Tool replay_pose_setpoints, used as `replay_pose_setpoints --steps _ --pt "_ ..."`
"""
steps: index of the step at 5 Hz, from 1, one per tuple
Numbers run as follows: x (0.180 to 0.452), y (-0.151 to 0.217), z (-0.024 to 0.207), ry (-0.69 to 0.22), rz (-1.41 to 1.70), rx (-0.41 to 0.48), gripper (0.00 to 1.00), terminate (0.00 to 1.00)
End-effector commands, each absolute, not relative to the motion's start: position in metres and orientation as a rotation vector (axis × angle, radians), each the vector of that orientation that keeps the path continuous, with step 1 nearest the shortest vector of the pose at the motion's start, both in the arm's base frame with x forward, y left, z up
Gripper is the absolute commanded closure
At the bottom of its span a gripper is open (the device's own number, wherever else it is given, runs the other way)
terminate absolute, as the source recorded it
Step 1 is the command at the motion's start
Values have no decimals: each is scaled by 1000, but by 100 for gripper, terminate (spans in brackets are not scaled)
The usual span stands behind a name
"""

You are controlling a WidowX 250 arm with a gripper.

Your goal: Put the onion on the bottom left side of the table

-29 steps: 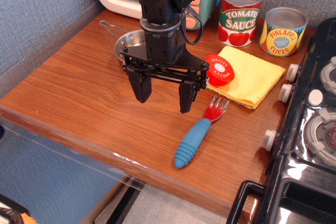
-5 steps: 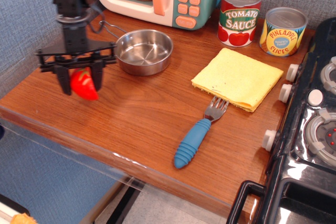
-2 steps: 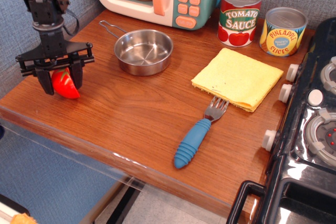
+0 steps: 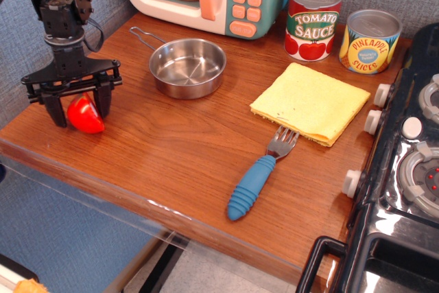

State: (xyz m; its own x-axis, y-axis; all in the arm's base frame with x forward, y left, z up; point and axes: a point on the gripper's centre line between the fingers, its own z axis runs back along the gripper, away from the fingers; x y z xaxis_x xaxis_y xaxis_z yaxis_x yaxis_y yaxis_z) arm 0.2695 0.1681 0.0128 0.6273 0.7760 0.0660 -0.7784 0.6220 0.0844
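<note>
- At the left edge of the frame, the gripper (image 4: 80, 106) is standing with its jaws spread wider than 0.4 s ago; the fingers (image 4: 103, 102) are flanking the onion and appear released rather than clamped on it
- The onion (image 4: 85, 114) is resting between those fingers, seemingly on the table (image 4: 178, 149), in the lower left of the frame near the front edge; a moment ago it was sitting higher in the jaws, so it is judged to have just been set down
- One second ago the arm was further right with the onion pinched; it has since travelled left and lowered
- Placement is looking essentially done; what is remaining is a clean lift-off, with a risk of a finger nudging the rounded onion toward the edge
- Moving right, the steel pan (image 4: 188, 66) is sitting unchanged, well apart from the onion
- The blue-handled fork (image 4: 255, 182) and yellow cloth (image 4: 312, 102) are lying undisturbed at centre right
- The two cans (image 4: 313, 20) are standing at upper right, untouched
</note>
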Motion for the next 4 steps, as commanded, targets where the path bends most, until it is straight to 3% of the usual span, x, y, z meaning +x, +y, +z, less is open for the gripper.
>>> replay_pose_setpoints --steps 1,2,3,4 --pt "270 167 45 -110 849 99 0 0" --pt "271 154 69 -190 784 87 0 0" --pt "272 141 87 -205 678 82 0 0" --pt "284 132 85 -100 437 3 0 0"
